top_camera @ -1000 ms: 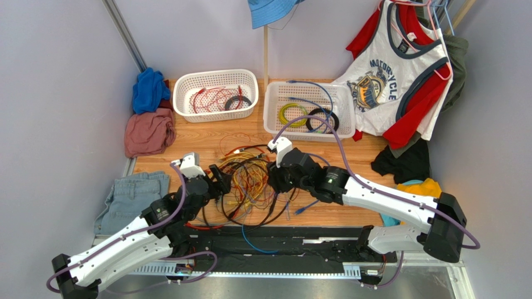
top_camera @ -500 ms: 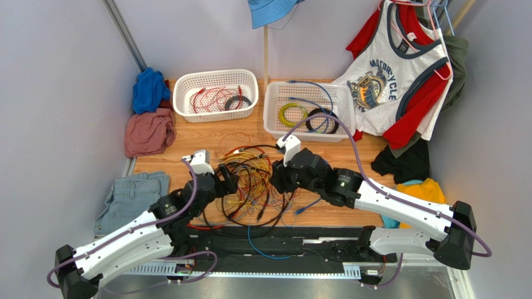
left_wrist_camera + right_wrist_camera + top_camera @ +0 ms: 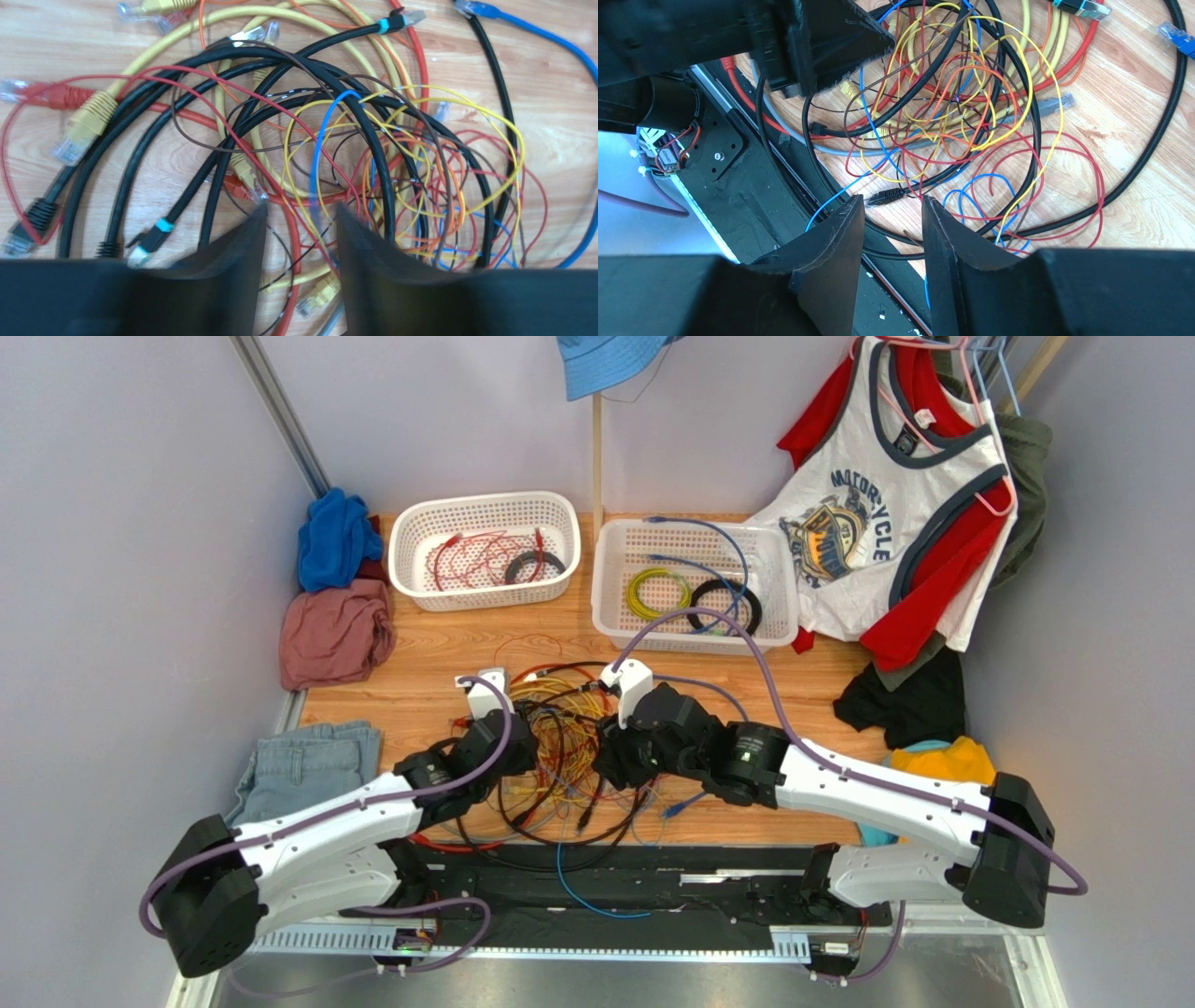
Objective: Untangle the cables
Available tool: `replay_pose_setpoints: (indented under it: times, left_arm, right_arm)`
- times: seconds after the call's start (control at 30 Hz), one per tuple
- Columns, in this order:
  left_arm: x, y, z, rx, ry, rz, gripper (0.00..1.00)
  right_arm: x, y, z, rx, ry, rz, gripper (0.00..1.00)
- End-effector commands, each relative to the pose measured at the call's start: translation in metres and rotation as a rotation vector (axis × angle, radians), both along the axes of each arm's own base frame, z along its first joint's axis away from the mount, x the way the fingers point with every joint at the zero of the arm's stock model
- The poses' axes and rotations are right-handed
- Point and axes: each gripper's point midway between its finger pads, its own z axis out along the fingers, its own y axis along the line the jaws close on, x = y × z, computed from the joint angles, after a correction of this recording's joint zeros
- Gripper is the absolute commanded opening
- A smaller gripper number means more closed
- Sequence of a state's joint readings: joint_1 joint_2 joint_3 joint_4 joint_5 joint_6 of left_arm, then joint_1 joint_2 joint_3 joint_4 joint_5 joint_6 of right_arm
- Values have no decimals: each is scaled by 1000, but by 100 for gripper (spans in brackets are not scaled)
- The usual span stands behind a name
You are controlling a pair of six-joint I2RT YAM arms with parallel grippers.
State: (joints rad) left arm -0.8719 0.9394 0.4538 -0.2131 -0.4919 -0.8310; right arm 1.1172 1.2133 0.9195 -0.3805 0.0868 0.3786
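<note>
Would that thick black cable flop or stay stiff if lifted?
Probably floppy: the black cable lies in loose curves. It would likely drag neighbours, since thin yellow wires cross it.

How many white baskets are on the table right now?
2. One basket sits at the far edge of the table, left of centre; the other stands just right of it. None seems hidden.

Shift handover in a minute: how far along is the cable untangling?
Done: a few cords lie in the left basket and right basket. In hand: nothing; the left claw and right claw hover open over the cables. Left: nearly everything, as they lie knotted together on the table.
</note>
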Motion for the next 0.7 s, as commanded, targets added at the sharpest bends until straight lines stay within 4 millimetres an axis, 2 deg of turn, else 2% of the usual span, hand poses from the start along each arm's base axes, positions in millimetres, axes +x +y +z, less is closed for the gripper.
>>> replay_pose_setpoints:
  times: [0.0, 0.03, 0.07, 0.1, 0.17, 0.27, 0.3, 0.37, 0.4, 0.43, 0.47, 0.5, 0.53, 0.57, 0.6, 0.63, 0.67]
  left_arm:
    - [18, -20, 17, -67, -32, -23, 15]
    - [18, -18, 18, -62, -30, -15, 3]
    - [18, -17, 20, -59, -29, -11, 0]
    - [21, -14, 35, -72, -66, 4, 0]
    - [19, -3, 51, -41, -101, 6, 0]
    - [16, 23, 117, -53, -251, 34, 0]
    - [11, 31, 157, -119, -340, 37, 0]
    - [4, 38, 191, -142, -427, 5, 0]
    - [-3, 37, 220, -203, -484, -31, 0]
    - [-6, 37, 232, -211, -512, -56, 0]
    - [-12, 28, 241, -234, -523, -118, 0]
    - [-15, 23, 256, -250, -536, -151, 0]
    - [-17, 16, 262, -252, -539, -191, 0]
    - [-20, 0, 263, -255, -517, -269, 0]
    - [-24, -6, 281, -278, -537, -309, 0]
    - [-26, -13, 287, -279, -543, -355, 0]
    - [-30, -30, 289, -286, -526, -439, 0]
  right_arm:
    - [-1, -6, 23, 72, -30, -26, 39]
    - [0, -8, 26, 79, -37, -36, 38]
    - [0, -11, 30, 89, -45, -41, 37]
    - [0, -13, 32, 91, -49, -47, 37]
    - [0, -17, 36, 101, -63, -58, 36]
    - [2, -23, 39, 114, -83, -79, 36]
    - [4, -23, 43, 131, -95, -84, 35]
    - [5, -26, 47, 161, -114, -93, 36]
    - [5, -23, 55, 205, -133, -93, 39]
    - [3, -25, 68, 261, -157, -87, 40]
    - [2, -27, 59, 272, -160, -86, 41]
    - [3, -24, 74, 350, -183, -90, 43]
    - [0, -25, 85, 407, -197, -84, 45]
    - [-1, -24, 89, 454, -214, -77, 46]
    - [-3, -23, 98, 495, -230, -65, 50]
    - [-5, -24, 106, 522, -249, -54, 51]
    - [-5, -24, 113, 543, -266, -47, 52]
